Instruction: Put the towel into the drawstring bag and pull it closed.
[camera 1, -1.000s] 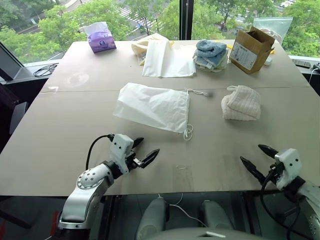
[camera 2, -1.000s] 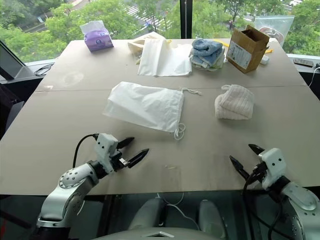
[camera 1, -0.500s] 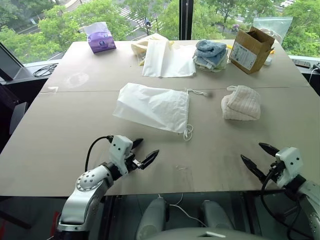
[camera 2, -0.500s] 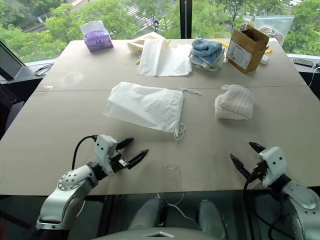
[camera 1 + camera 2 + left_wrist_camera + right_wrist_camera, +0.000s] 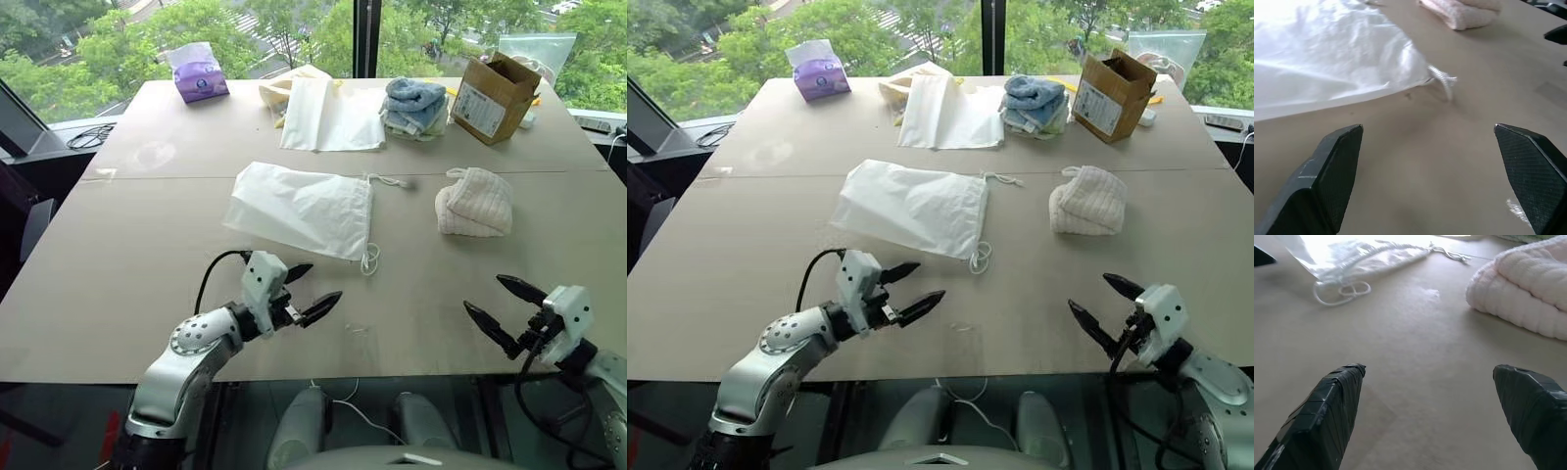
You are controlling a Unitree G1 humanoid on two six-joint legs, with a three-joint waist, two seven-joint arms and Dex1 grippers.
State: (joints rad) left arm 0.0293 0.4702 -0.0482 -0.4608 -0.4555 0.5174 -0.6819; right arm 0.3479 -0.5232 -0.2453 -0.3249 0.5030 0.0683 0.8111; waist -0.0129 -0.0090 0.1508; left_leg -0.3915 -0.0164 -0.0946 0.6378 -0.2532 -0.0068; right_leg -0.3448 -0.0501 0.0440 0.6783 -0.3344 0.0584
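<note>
- Left eye view: the towel (image 5: 474,202) lies folded on the table (image 5: 147,255), ahead of my right gripper (image 5: 505,309) and well apart from it. The drawstring bag (image 5: 301,209) lies flat mid-table, long axis slanting across me, mouth and cord loops (image 5: 368,258) at its right end, facing the towel's side. My left gripper (image 5: 308,291) is the nearer tool to the bag, just short of its near edge.
- Right eye view: same layout. Both grippers stand wide and empty, low over the near edge of the table, each angled inward.
- Left wrist view: my left fingers (image 5: 1334,166) are spread wide. The bag's near corner and a cord loop lie ahead between them, not touched; the towel sits beyond.
- Right wrist view: right fingers (image 5: 1327,409) spread wide. The towel lies ahead, off toward one finger's side; the bag mouth is toward the other.
- Judgement: right arm suits the towel, left suits the bag mouth.
</note>
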